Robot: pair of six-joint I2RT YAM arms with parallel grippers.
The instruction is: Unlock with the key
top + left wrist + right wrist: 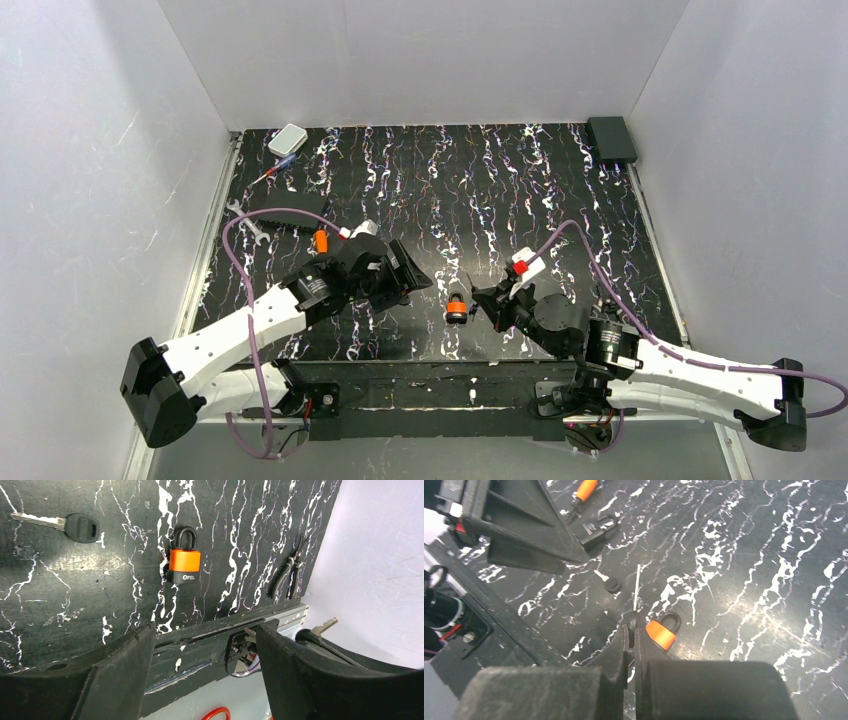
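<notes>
Right gripper is clamping the key, blade sticking out at a steep angle to its fingers; left gripper is standing apart.

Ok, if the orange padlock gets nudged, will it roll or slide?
It would likely slide, not roll: the orange padlock lies flat on its broad side. Its blocky body and thick shackle suggest it is rigid and heavy for its size. The smooth orange jacket may slip under a pinch.
</notes>
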